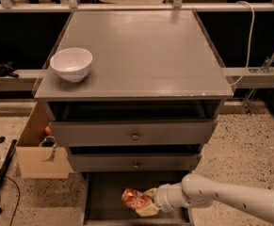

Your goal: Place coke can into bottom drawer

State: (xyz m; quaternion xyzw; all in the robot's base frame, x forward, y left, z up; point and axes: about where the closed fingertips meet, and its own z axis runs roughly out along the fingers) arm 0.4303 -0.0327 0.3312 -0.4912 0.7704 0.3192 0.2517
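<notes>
Now | gripper (148, 205) clasping coke can (132, 199) | low inside open bottom drawer (106, 199) | can possibly resting on it

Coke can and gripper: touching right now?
Touching. The camera view shows the jaws of the gripper closed on the coke can, holding it tilted over the open bottom drawer.

gripper (145, 205): clasping tilted coke can (132, 199) inside open bottom drawer (102, 197), below front edge of worktop (141, 55) | white bowl (71, 63): upright, near front-left corner
</notes>
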